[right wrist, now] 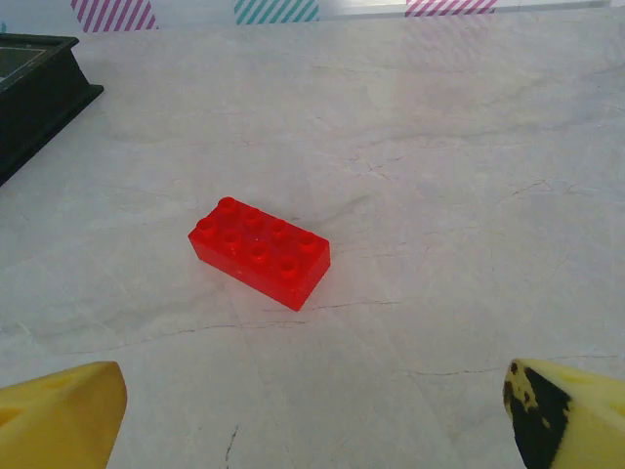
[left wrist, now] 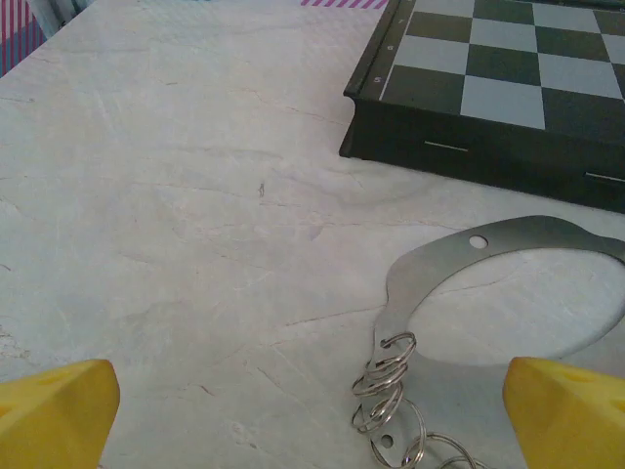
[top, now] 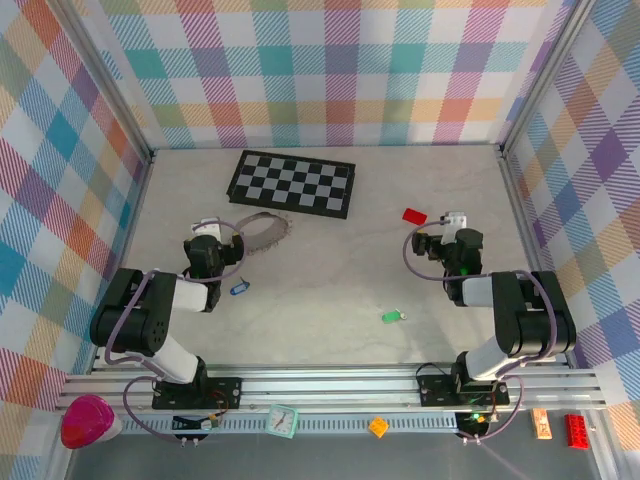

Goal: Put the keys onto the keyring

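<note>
My left gripper spread wide at the keyring beside the chessboard, right gripper likewise, blue key and green key farther off

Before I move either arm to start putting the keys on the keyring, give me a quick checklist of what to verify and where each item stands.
1. The left pincer is open and empty: ok.
2. The right pincer is open and empty: ok.
3. The keyring lies flat on the table, just ahead of the left pincer: ok.
4. The blue key lies free on the table: ok.
5. The green key lies free, apart from the blue key: ok.
6. The right pincer faces a key: not ok, it faces the red brick.
</note>
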You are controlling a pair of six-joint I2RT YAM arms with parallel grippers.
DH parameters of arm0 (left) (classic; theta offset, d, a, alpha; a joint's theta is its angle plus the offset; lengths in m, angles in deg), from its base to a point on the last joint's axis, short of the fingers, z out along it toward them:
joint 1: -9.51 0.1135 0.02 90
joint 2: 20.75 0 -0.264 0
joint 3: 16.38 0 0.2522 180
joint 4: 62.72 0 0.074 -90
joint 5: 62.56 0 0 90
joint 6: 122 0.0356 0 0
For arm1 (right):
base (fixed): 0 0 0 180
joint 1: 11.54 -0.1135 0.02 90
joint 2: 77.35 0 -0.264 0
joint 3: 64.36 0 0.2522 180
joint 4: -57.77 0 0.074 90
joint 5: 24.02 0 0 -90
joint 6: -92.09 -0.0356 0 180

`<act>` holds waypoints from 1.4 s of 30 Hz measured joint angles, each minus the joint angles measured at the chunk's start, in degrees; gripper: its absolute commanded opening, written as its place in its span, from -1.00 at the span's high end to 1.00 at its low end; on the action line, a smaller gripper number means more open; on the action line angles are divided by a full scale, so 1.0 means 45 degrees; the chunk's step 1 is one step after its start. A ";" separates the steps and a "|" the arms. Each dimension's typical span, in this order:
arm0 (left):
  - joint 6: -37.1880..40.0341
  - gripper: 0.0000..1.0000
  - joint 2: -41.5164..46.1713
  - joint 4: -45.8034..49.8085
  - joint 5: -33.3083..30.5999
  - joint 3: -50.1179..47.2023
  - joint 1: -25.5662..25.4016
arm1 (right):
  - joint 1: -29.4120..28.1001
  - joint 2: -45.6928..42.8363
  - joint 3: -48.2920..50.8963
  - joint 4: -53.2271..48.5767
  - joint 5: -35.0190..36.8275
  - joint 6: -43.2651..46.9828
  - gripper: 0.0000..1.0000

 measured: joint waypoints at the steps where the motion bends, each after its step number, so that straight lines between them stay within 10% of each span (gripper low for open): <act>1: 0.0000 -1.00 0.0000 0.0000 0.0000 0.0000 0.0000 | 0.0000 0.0000 0.0000 0.0000 0.0005 0.0000 -0.98; 29: 0.0000 -1.00 0.0005 -0.0005 0.0019 0.0000 0.0000 | 0.0024 -0.0058 0.0000 -0.0102 -0.0121 0.0005 -0.98; 42: -0.1054 -1.00 0.4391 0.6591 0.0423 0.2851 0.0000 | 0.0024 -0.4877 -0.3366 -0.8000 -0.1127 -0.2268 -0.96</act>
